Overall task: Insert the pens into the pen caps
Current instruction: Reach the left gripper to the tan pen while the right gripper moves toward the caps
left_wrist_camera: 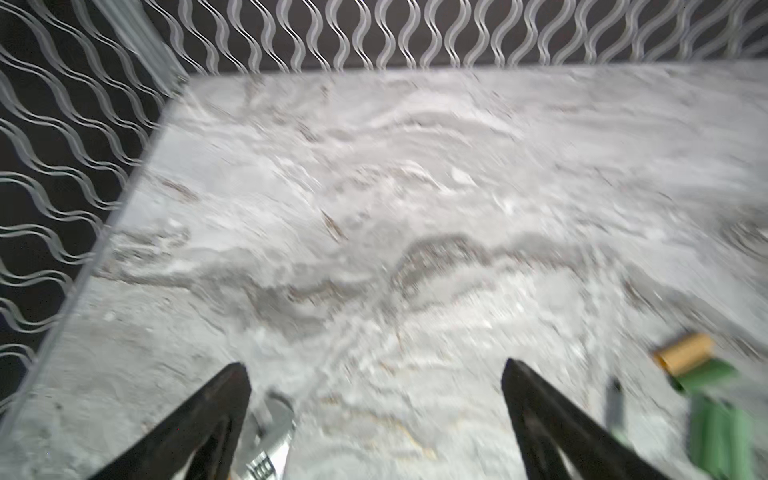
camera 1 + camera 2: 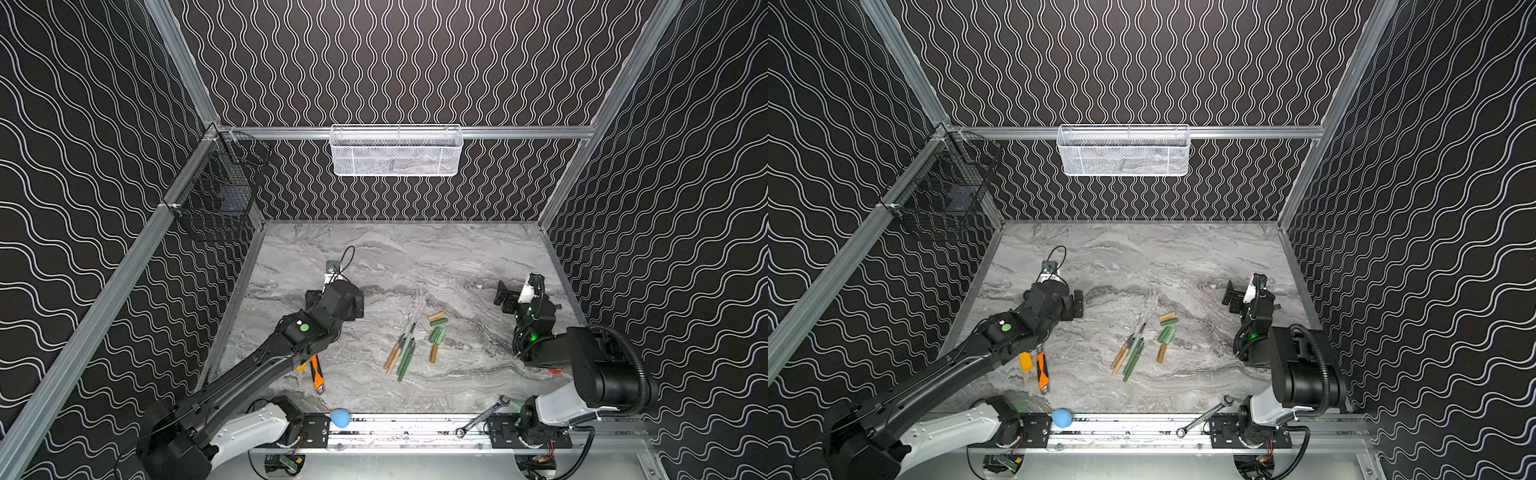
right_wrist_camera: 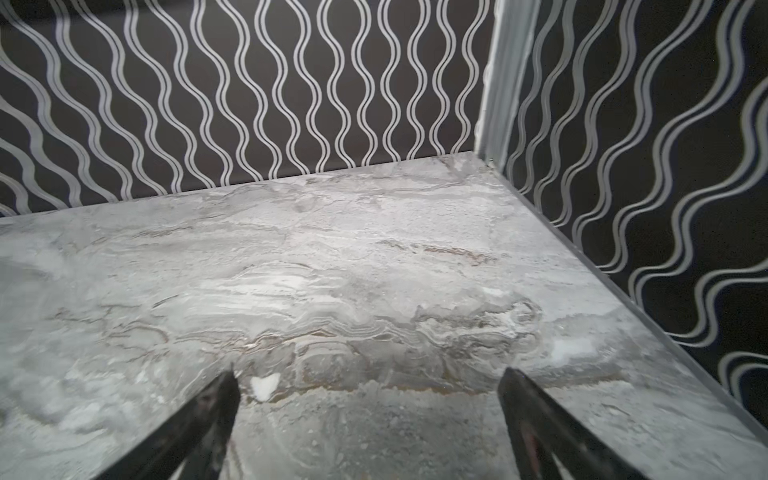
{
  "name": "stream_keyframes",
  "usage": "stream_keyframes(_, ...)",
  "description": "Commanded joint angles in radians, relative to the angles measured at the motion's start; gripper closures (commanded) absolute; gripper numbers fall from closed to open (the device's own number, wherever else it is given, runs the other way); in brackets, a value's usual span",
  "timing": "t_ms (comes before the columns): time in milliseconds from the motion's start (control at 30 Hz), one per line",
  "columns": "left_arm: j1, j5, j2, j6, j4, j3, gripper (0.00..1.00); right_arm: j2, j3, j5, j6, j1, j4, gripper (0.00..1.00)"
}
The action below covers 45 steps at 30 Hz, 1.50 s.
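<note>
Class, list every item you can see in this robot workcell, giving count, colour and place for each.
pens: about five, green and tan, bundled mid-table
pen caps: five, three green, two tan, right of the pens
utility knife: one, orange-black, front left
yellow block: one, yellow, left of the knife
wrench: one, steel, front edge, right
ball: one, blue, front rail, left
mesh basket: one, white, back rail
wire basket: one, black, left rail
table: one, grey marble, under everything
left arm: one, black and white, left side, jaws open, empty
right arm: one, black and white, right side, jaws open, empty
</note>
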Motion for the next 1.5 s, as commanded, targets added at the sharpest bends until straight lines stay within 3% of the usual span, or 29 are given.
stream_keyframes(0,-0.034,0.102,-0.007,-0.051,-0.055,-0.017,0.01,-0.003,0.002,-0.021,-0.003,0.001,0.016,0.00)
stream_keyframes(167,-0.081,0.228,0.039,-0.023,-0.006,-0.038,0.01,-0.052,0.049,-0.024,-0.025,0.016,-0.105,0.01)
stream_keyframes(400,-0.141,0.404,0.153,-0.032,0.070,-0.064,0.01,-0.093,0.325,0.078,-0.012,0.093,-0.610,0.01)
stream_keyframes(533,-0.164,0.445,0.202,-0.043,0.114,-0.096,0.02,-0.115,0.441,-0.028,0.069,0.116,-0.788,0.00)
stream_keyframes(767,-0.170,0.543,0.269,-0.014,0.172,-0.131,0.19,-0.148,0.608,-0.032,0.072,0.247,-1.141,0.00)
stream_keyframes(1000,-0.170,0.556,0.364,0.025,0.161,-0.120,0.38,-0.282,0.542,-0.113,0.093,0.305,-1.247,0.01)
stream_keyframes(1467,-0.170,0.544,0.493,0.101,0.125,-0.052,0.51,-0.366,0.522,-0.073,0.076,0.342,-1.317,0.01)
